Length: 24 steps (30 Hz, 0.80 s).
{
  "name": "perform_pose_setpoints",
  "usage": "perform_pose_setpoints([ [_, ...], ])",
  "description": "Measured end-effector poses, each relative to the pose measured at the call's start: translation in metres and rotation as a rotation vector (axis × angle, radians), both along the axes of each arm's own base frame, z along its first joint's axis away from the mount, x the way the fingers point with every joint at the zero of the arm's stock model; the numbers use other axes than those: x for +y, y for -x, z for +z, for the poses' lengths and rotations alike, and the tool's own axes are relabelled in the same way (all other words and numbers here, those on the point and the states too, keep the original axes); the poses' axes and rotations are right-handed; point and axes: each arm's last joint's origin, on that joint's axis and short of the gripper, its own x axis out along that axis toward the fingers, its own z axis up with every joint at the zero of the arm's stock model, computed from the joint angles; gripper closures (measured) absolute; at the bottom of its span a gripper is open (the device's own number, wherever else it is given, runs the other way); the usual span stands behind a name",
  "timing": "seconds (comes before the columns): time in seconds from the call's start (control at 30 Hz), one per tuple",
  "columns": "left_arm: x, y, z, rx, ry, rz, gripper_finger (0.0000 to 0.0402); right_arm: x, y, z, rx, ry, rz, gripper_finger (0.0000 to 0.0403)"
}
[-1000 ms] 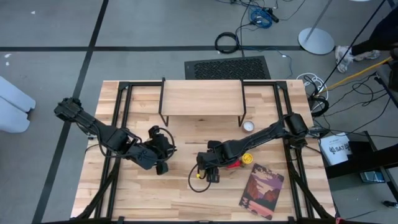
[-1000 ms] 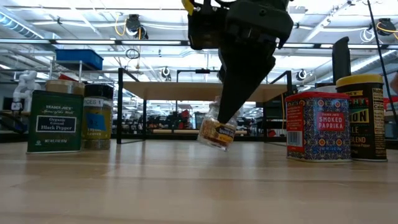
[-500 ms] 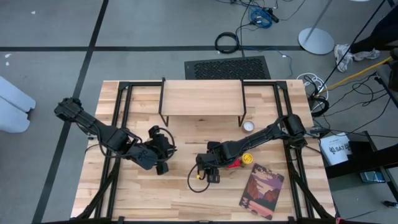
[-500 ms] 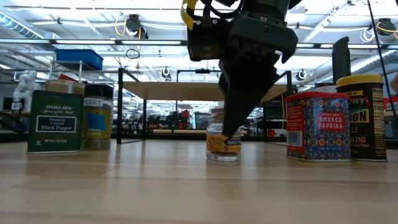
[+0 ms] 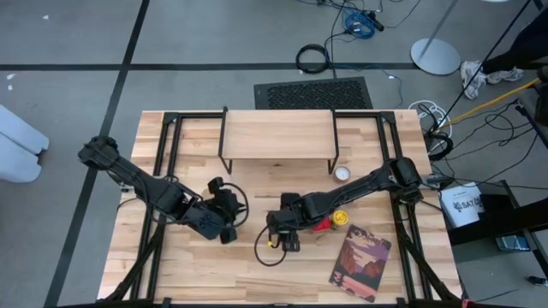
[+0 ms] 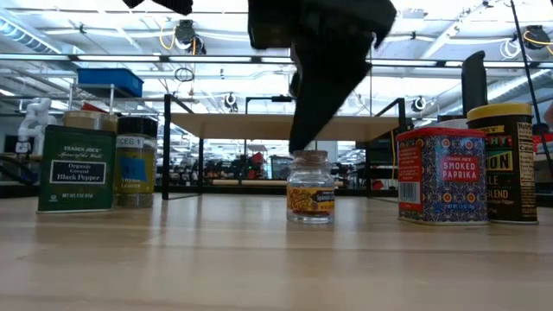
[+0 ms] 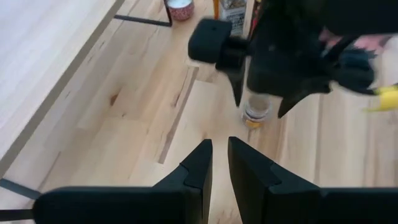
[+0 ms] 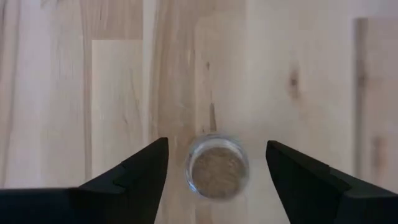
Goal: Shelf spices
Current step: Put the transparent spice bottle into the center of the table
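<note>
A small glass spice jar (image 6: 310, 187) stands upright on the table (image 5: 197, 269), near its middle, in front of the shelf (image 5: 277, 134). The right gripper (image 8: 216, 163) hangs just above it, jaws spread wide to either side, touching nothing. The left gripper (image 7: 219, 158) hovers nearby toward the left edge, jaws nearly closed and empty. A paprika tin (image 6: 441, 175) stands toward the right edge.

Bright, even overhead light; soft shadows
</note>
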Motion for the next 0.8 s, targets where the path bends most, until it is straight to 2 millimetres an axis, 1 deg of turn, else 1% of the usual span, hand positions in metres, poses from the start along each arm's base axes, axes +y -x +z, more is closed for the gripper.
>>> perform_pose_setpoints([
  [0.1,-0.004,-0.001,-0.003,0.004,-0.020,0.000,0.0340,0.001,0.003,0.014,0.045,0.058,0.002,0.0144],
  [0.23,-0.008,0.003,-0.002,-0.029,-0.073,0.019,0.0331,0.002,0.009,0.041,0.107,0.138,0.005,0.0144],
  [0.37,-0.011,0.010,0.005,-0.064,-0.089,0.015,0.0303,0.007,0.017,0.070,0.152,0.158,0.019,0.0144],
  [0.53,-0.011,0.011,0.005,-0.071,-0.126,0.010,0.0268,0.021,0.031,0.111,0.161,0.169,0.056,0.0144],
  [0.67,-0.011,0.011,0.006,-0.079,-0.144,0.022,0.0253,0.029,0.051,0.147,0.098,0.187,0.042,0.0144],
  [0.8,-0.011,0.010,0.007,-0.093,-0.151,0.016,0.0251,0.030,0.085,0.185,-0.020,0.190,0.021,0.0144],
])
